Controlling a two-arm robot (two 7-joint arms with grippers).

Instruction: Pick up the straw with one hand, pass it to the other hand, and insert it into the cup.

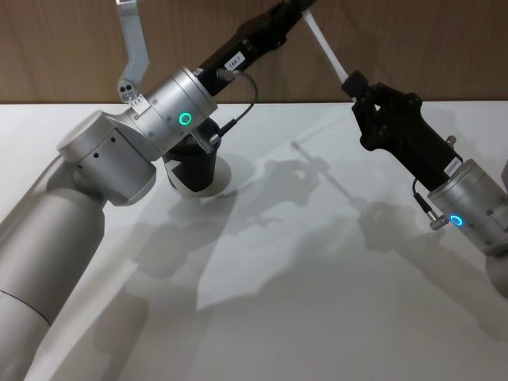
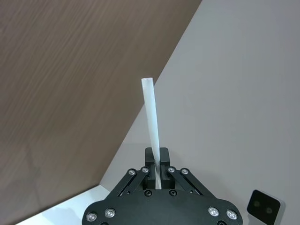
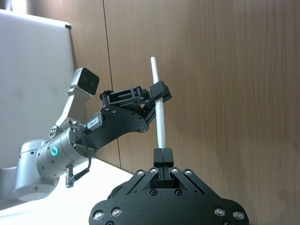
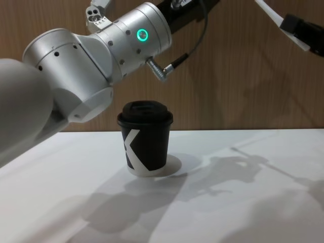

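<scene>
The white straw (image 1: 327,49) hangs slanted in the air above the back of the table, held at its lower end. My left gripper (image 1: 298,9), long and black with a white label, is closing around its upper part; in the left wrist view the straw (image 2: 152,126) runs out from between the slightly open fingers (image 2: 164,157). My right gripper (image 1: 352,83) is shut on the lower end, with the straw (image 3: 159,112) rising from its fingertips up to the left gripper (image 3: 157,93). The black cup (image 4: 146,136) with its lid stands on the table below, partly hidden by my left arm in the head view (image 1: 194,171).
A wooden wall (image 1: 413,48) runs behind the white table (image 1: 317,302). My silver left arm (image 4: 76,76) reaches over the cup, with a dark cable and metal plug (image 4: 162,68) hanging from it. Open table surface lies in front and to the right of the cup.
</scene>
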